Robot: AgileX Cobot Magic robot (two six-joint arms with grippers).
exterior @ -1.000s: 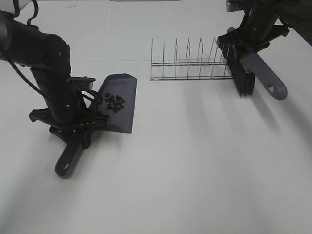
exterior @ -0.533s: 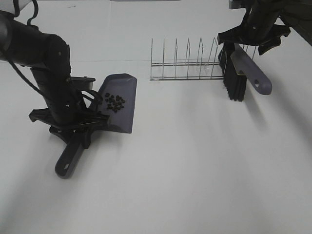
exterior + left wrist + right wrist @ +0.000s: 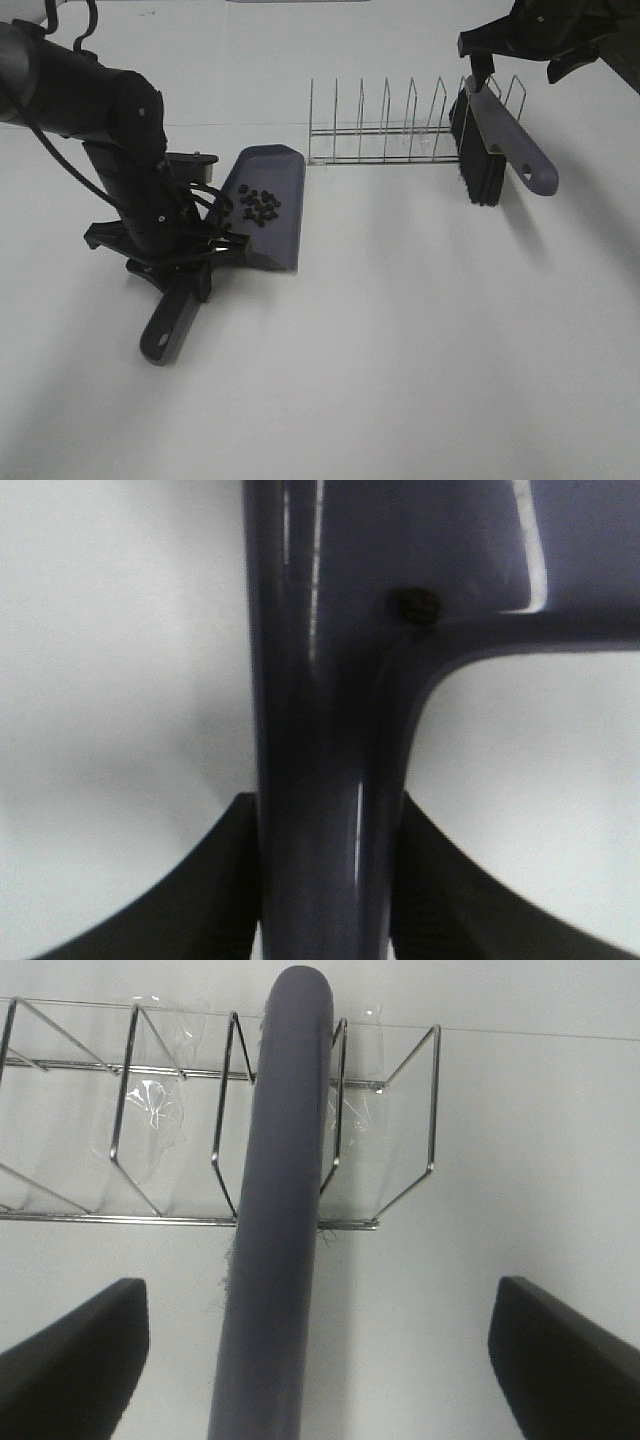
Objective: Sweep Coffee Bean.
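The grey dustpan [image 3: 275,215] lies on the white table with a cluster of coffee beans [image 3: 260,205] on it. My left gripper [image 3: 178,262] is shut on the dustpan's handle [image 3: 320,780], with a finger pressed on each side. One bean [image 3: 420,605] sits by the handle's root. The brush [image 3: 480,160], with black bristles and a grey handle [image 3: 275,1210], leans at the right end of the wire rack [image 3: 390,130]. My right gripper [image 3: 520,45] is open above it, with its fingers [image 3: 70,1360] wide apart and clear of the handle.
The wire rack [image 3: 130,1130] stands at the back middle of the table. The dustpan's handle end [image 3: 165,335] points toward the front left. The left arm's dark body [image 3: 110,130] stands left of the dustpan.
My left gripper has shifted the dustpan with the beans to the right. My right gripper has let go of the brush and risen; the brush now leans at the rack.
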